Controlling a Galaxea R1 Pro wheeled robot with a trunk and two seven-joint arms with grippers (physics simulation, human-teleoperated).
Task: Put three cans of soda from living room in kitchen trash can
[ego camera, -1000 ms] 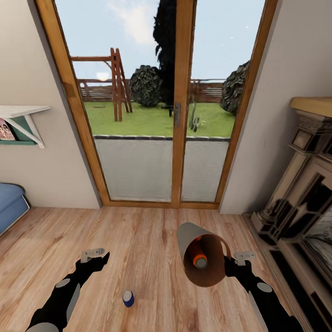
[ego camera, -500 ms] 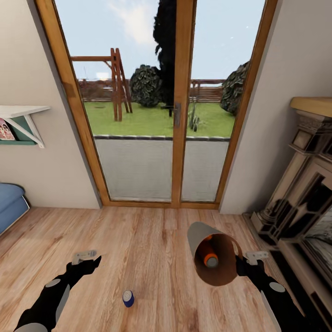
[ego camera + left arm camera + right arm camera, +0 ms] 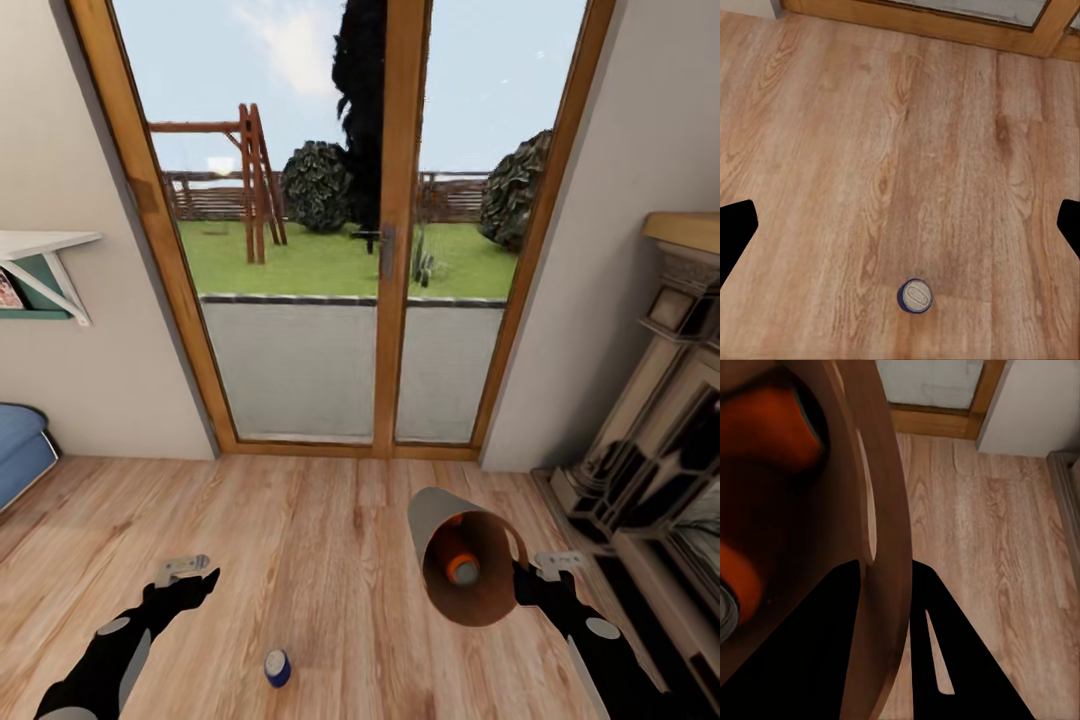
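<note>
Wood floor (image 3: pixel 330 520); right claw (image 3: pixel 886 585) clamps wastebasket rim (image 3: pixel 881 495).

The robot faced wood-framed glass doors (image 3: pixel 385 230) with a garden outside. On the wood floor (image 3: pixel 300 520), a dark blue soda can (image 3: pixel 277 667) stood upright between the two arms, closer to the left one. The right end effector (image 3: pixel 530 580) gripped the rim of the trash can (image 3: pixel 462 565), tipped on its side with the opening toward the camera, an orange can (image 3: pixel 458 560) lying inside. The left end effector (image 3: pixel 185 578) hung over bare floor, holding nothing. A fireplace (image 3: pixel 660 450) sat on the right, and a bit of blue sofa (image 3: pixel 22 450) on the left.
</note>
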